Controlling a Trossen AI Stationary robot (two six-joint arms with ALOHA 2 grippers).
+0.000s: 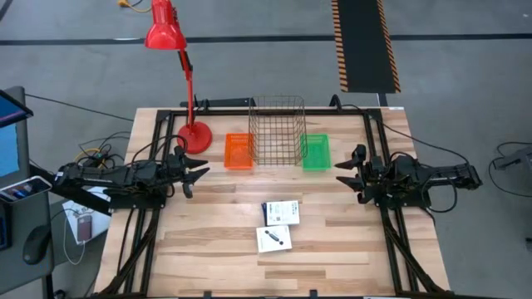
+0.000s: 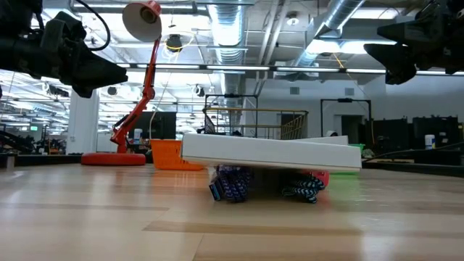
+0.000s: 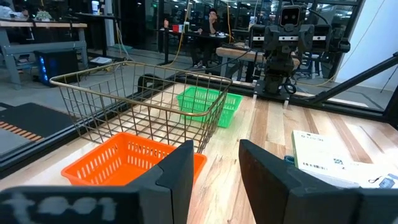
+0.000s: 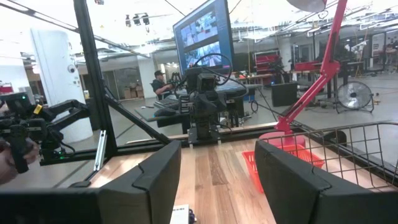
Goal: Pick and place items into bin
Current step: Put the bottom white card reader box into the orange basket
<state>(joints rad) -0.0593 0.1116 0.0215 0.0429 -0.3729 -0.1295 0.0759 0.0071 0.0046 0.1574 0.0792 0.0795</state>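
Items: you have two small flat white printed packets on the wooden table [image 1: 208, 249], low in the centre of the high view. The upper packet [image 1: 282, 212] sits just above the lower packet [image 1: 273, 239]; whether they touch, you cannot tell. The lower one carries a dark pen-shaped mark, too small to identify. In the low view a white packet edge fills mid-frame, with blue patterned pieces and a bit of pink-red under it; you cannot resolve what these are.

Bins: the wire basket [image 1: 277, 131] stands at centre top of the table, with the orange bin [image 1: 238, 151] just beside it on the left and the green bin [image 1: 315, 152] just beside it on the right. A red desk lamp [image 1: 163, 29] occupies the upper left, its base near the orange bin.

Left gripper [image 1: 199, 174]: at the left of the high view, raised off the table, fingers parted with a clear gap in its wrist view, nothing between them.

Right gripper [image 1: 345, 177]: at the right, also raised, fingers spread wide and empty.

Both grippers are well apart from the packets.
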